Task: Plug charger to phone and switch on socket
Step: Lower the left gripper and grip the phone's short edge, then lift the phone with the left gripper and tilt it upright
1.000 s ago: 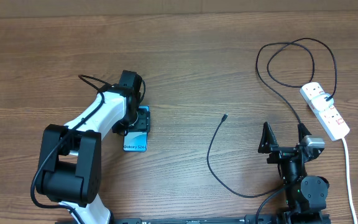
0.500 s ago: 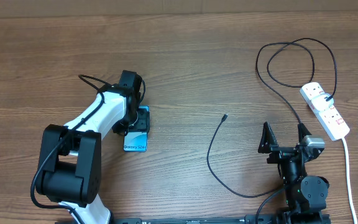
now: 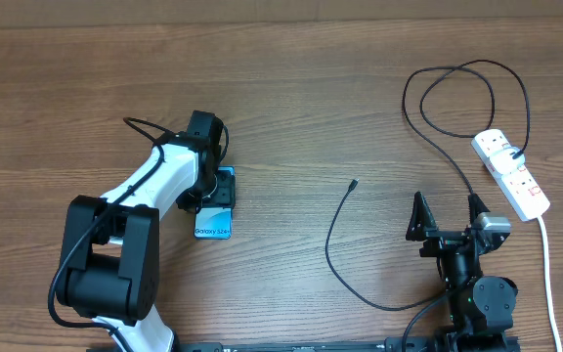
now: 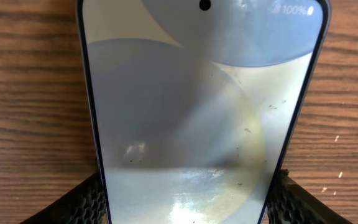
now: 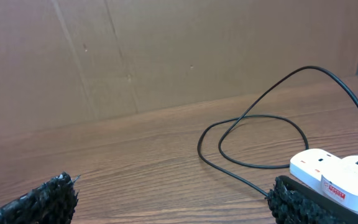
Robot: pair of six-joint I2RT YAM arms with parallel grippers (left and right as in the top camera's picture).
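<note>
From the left wrist only: left gripper (image 4: pixel 185 202) clamped on both long edges of the one phone (image 4: pixel 191 112). From overhead only: one charger (image 3: pixel 332 240) lying right of the phone, tip loose. Farther right, right gripper (image 3: pixel 448 210) spread wide, empty. Farthest right, one socket (image 3: pixel 512 174).

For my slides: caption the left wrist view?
Phone lying screen-up on the wooden table, with the left arm's black fingers at either side.
</note>
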